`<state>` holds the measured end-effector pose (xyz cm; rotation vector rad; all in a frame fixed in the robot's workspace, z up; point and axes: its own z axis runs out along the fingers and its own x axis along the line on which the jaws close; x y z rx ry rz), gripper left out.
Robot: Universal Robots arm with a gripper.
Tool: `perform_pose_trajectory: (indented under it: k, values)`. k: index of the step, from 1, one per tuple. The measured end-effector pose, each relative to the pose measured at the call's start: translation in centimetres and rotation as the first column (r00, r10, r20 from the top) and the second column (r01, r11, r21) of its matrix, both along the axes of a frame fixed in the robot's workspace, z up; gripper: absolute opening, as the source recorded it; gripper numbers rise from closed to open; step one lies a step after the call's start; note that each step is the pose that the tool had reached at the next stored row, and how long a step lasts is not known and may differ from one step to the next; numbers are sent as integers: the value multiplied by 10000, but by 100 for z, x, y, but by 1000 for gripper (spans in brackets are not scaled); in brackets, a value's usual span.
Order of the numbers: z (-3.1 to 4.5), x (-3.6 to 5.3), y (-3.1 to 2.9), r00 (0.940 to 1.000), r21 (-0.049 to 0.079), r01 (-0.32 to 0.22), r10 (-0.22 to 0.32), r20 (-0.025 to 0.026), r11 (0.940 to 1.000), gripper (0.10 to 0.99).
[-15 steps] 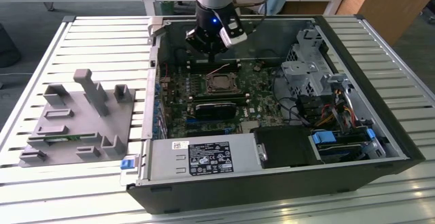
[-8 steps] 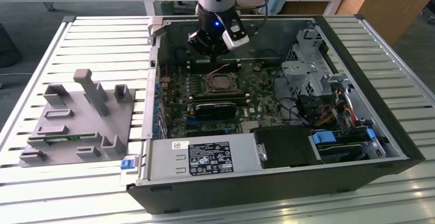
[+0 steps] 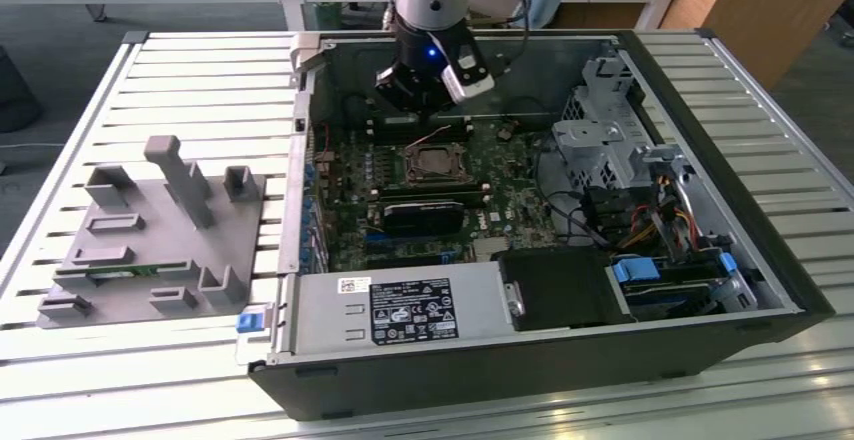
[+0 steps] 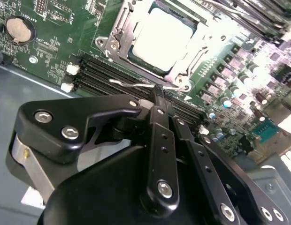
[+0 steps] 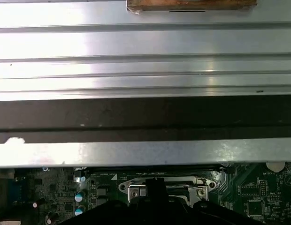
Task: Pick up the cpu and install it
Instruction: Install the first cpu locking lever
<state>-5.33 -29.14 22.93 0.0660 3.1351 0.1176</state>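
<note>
The cpu (image 4: 162,40) is seen seated in the socket (image 3: 434,163) on the motherboard (image 3: 494,205), approx. mid-board, inside the open computer case (image 3: 534,360). In the second wrist view the silvery top is framed by the metal socket bracket (image 4: 118,37), w/ a thin wire lever (image 4: 136,85) sticking out at an angle from the bracket's corner over the black memory slots (image 4: 108,79).

The gripper (image 3: 424,110) is held above the board near the case's back wall, just behind the socket. Its fingers (image 4: 159,101) are seen pressed together in the second wrist view – closed to a narrow tip, nothing carried – w/ the tip hovering near the wire lever and the slots; contact w/ either cannot be told.

In the first wrist view the socket bracket (image 5: 164,187) is seen beyond the dark gripper body, w/ the case wall (image 5: 145,152) and ribbed tabletop (image 5: 145,47) past it.

On the slatted tabletop (image 3: 160,80), a grey parts fixture (image 3: 154,235) is placed toward the edge at the exterior view's left, beside the case. A power supply (image 3: 394,310) w/ a label is fitted along the case's front edge – drive cage (image 3: 601,145) toward the exterior view's right.
</note>
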Motion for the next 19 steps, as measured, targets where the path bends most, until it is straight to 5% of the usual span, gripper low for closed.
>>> perform_pose_trajectory:
  k: [19]
  values:
    - [-100,134,31,10000,-1,-75,75,0,10000,110]
